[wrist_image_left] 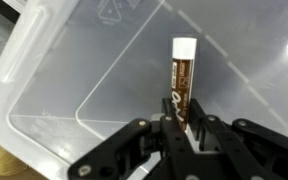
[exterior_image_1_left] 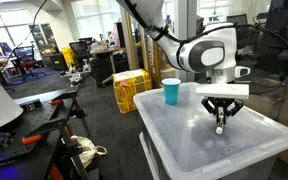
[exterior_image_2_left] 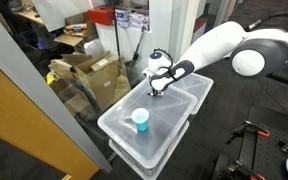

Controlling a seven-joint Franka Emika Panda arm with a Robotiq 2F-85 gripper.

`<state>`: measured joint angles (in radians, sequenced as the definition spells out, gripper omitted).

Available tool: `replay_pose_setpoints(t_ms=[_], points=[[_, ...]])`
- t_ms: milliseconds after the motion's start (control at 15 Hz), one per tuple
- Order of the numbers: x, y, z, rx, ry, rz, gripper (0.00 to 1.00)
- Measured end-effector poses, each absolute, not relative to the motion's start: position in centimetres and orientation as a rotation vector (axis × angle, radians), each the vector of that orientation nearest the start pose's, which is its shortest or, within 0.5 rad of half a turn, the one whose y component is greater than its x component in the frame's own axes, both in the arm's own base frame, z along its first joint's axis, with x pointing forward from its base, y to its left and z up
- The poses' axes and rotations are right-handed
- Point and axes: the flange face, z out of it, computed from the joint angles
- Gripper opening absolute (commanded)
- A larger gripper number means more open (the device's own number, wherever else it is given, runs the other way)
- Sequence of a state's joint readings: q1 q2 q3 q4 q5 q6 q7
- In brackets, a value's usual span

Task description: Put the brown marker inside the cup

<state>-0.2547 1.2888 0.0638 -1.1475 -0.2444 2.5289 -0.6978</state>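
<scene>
The brown marker (wrist_image_left: 182, 80), dark brown with a pale cap end, sticks out from between my gripper's (wrist_image_left: 180, 128) fingers in the wrist view. The gripper is shut on it and holds it just above the clear plastic bin lid (wrist_image_left: 74, 70). In an exterior view the gripper (exterior_image_1_left: 221, 122) hangs over the lid with the marker's tip (exterior_image_1_left: 221, 128) pointing down. The blue cup (exterior_image_1_left: 171, 91) stands upright on the lid's far left corner, well apart from the gripper. It also shows in the other exterior view (exterior_image_2_left: 140, 119), with the gripper (exterior_image_2_left: 155, 88) farther back on the lid.
The clear bins (exterior_image_1_left: 214, 140) stand stacked (exterior_image_2_left: 149, 135). A yellow crate (exterior_image_1_left: 130, 88) sits on the floor behind. Cardboard boxes (exterior_image_2_left: 89, 72) stand beside the bins. A desk with tools (exterior_image_1_left: 24, 120) is at the left.
</scene>
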Motion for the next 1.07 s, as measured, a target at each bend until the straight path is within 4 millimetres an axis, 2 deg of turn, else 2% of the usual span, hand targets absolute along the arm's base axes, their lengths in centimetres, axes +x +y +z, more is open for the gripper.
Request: replay_pose_setpoints(t_ms=[333, 733, 1067], points=[[72.0, -15.7, 2.6, -3.108, -1.007, -0.086, 0.05], [70.9, -16.3, 6.0, -3.111, -0.972, -0.075, 0.05], [69.5, -15.8, 9.2, -3.135, -0.806, -0.07, 0.05]])
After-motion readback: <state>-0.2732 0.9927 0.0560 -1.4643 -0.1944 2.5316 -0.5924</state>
